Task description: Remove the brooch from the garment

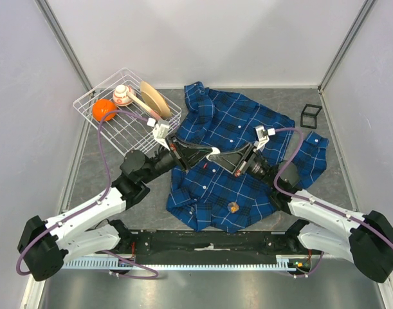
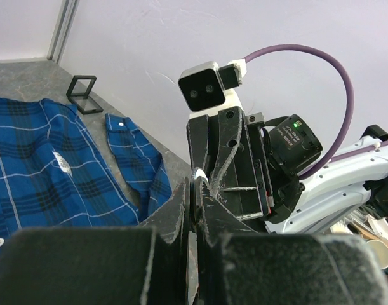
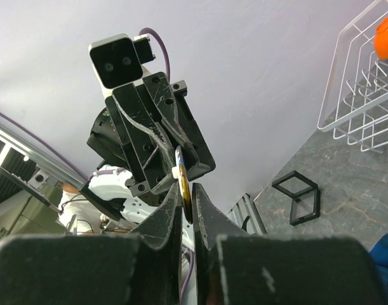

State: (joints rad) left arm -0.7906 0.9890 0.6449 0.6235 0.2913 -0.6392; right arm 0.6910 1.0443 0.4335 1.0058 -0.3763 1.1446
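Note:
The blue plaid shirt [image 1: 222,122] lies spread flat on the grey table and also shows in the left wrist view [image 2: 41,171]. Both grippers meet tip to tip above its middle. The brooch [image 1: 213,152] is a thin round disc, seen edge-on in the right wrist view [image 3: 185,190], with a white piece on its back. My right gripper [image 3: 187,198] is closed around the disc's lower edge. My left gripper [image 2: 197,190] is shut on the white-backed top edge [image 2: 200,173]. A small brown round thing [image 1: 233,206] sits on the shirt's lower part.
A white wire basket [image 1: 112,132] stands at the back left with an orange ball [image 1: 103,110], a tan plate [image 1: 155,98] and a white-and-pink object [image 1: 124,95]. A black frame cube [image 1: 310,115] sits on the table at the back right. White walls enclose the table.

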